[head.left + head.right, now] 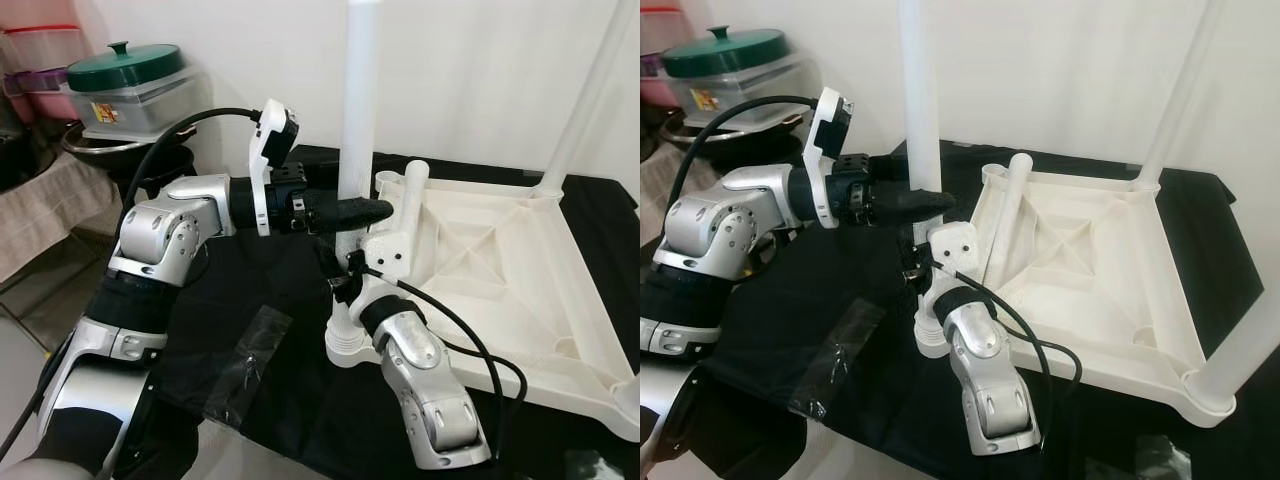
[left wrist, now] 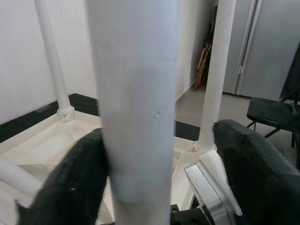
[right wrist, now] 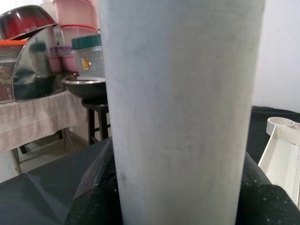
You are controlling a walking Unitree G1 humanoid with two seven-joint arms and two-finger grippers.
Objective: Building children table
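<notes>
A white table top lies upside down on the black cloth. One white leg stands upright in the top's front left corner, its ribbed foot down. My left gripper straddles this leg at mid height; in the left wrist view one finger touches the leg and the other stands apart. My right gripper is shut on the same leg lower down, with its black fingers pressed to both sides of the leg. A loose leg leans inside the top.
Two more legs stand fitted in the top's corners, one at the back right, one at the front right. A clear plastic wrapper lies on the cloth. A green-lidded container and a metal bowl stand at the left.
</notes>
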